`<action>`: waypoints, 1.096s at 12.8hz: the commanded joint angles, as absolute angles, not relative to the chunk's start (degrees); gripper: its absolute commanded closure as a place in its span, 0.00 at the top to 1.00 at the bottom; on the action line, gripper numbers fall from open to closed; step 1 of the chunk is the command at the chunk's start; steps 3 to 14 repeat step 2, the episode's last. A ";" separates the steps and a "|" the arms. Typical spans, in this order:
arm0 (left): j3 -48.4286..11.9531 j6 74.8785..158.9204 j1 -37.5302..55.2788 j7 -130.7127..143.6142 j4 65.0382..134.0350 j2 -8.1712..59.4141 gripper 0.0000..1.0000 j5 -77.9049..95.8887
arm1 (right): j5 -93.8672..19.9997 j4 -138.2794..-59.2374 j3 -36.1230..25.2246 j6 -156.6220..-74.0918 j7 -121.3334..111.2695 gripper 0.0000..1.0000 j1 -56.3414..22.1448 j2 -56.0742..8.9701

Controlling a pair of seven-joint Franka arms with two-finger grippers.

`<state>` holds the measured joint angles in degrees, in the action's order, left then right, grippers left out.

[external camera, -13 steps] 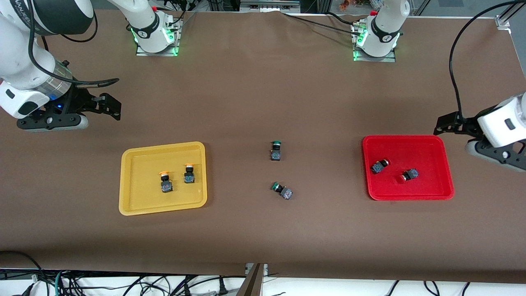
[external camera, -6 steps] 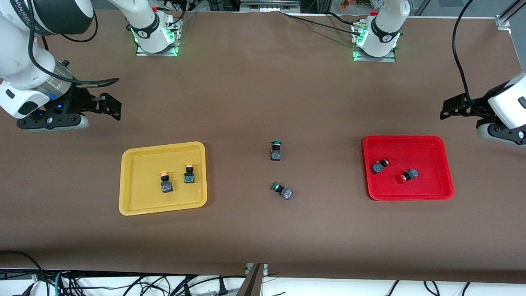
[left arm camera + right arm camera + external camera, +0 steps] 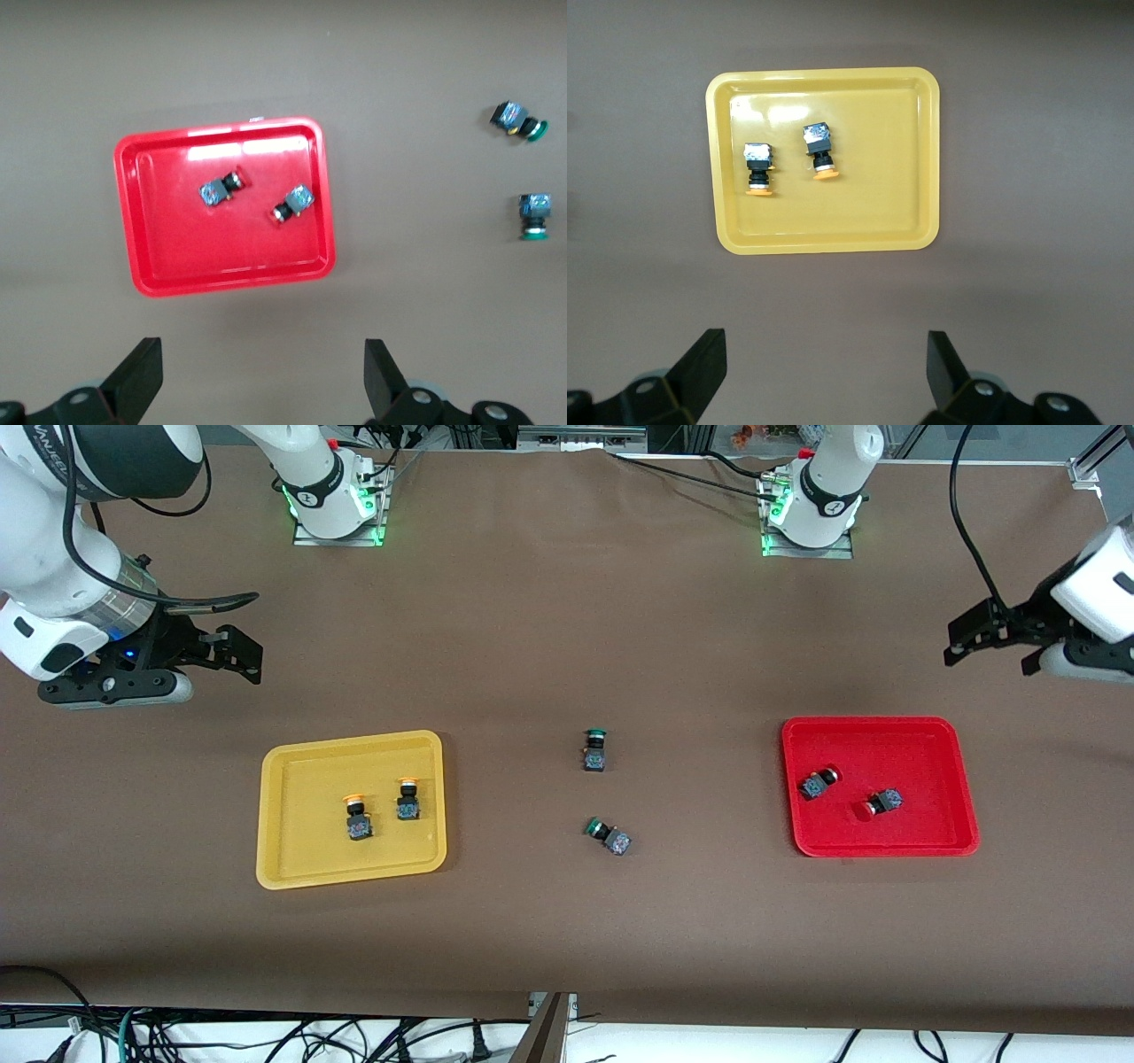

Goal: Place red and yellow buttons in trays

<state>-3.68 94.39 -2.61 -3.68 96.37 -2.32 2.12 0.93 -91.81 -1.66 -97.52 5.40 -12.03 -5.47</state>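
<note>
Over the last second the left tool (image 3: 979,634) has drawn up and away from the red tray (image 3: 939,731), which it had been hanging just beside, and now hovers over bare desk (image 3: 567,629) at the left arm's end, farther from the front camera than that tray. Its fingers (image 3: 142,376) are spread wide with nothing between them. The right arm has kept its place: the right tool (image 3: 232,653) hangs over bare desk at the right arm's end, farther from the camera than the yellow tray (image 3: 275,868), fingers (image 3: 702,361) likewise spread and empty.

Both trays are shallow, glossy plastic with rounded corners and a raised rim, well apart from each other, with open brown cloth all around them. Two red-capped buttons (image 3: 819,782) (image 3: 881,803) lie on their sides in the red tray, near each other but apart. Two orange-capped buttons (image 3: 357,817) (image 3: 407,799) lie in the yellow tray, side by side without touching. Between the trays, two green-capped switches (image 3: 594,749) (image 3: 609,836) lie on the cloth, one nearer the camera than the other.
</note>
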 commanded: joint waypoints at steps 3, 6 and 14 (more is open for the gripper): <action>-3.08 94.23 -1.14 -3.60 97.66 -3.17 1.00 0.79 | 1.05 -90.35 -0.79 -96.24 5.45 1.00 -11.16 -5.89; -3.08 94.23 -1.14 -3.60 97.66 -3.17 1.00 0.79 | 1.05 -90.35 -0.79 -96.24 5.45 1.00 -11.16 -5.89; -3.08 94.23 -1.14 -3.60 97.66 -3.17 1.00 0.79 | 1.05 -90.35 -0.79 -96.24 5.45 1.00 -11.16 -5.89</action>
